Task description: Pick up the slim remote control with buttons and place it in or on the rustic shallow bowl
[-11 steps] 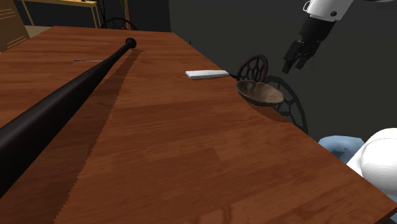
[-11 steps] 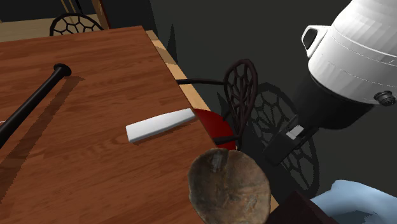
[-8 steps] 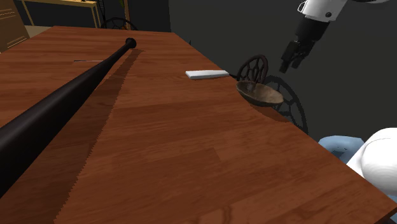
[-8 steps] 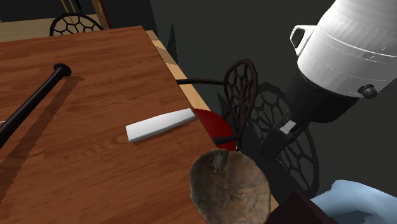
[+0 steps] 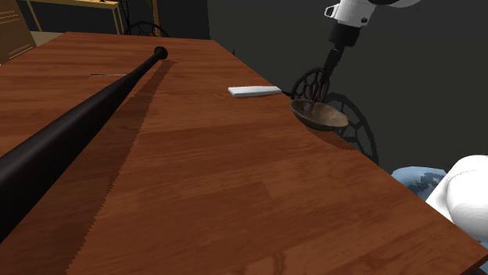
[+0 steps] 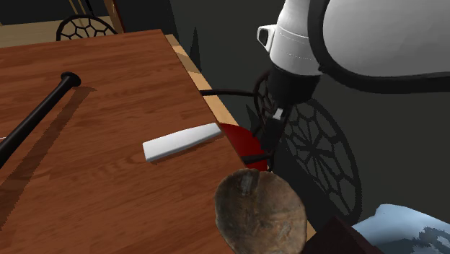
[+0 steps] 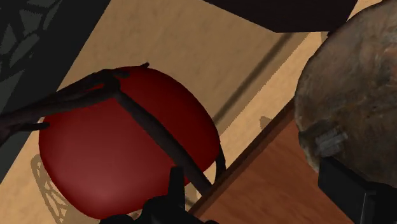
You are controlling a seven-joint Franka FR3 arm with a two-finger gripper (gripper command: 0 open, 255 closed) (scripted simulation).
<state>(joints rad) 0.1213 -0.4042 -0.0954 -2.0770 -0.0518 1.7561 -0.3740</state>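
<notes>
The gripper (image 5: 325,70) has swung toward the bowl (image 5: 322,116), open; the remote (image 5: 254,91) lies lengthwise toward the table (image 5: 195,172) edge

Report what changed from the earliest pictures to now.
The arm swung the gripper toward the shoulder view's left, from out beside the table to above the chair at the table's edge, close to the bowl. Its fingers are open and it took hold of nothing. The remote, the bowl and the bat lie where they were.

White slim remote (image 5: 254,91) lies flat near brown shallow bowl (image 5: 321,116).
</notes>
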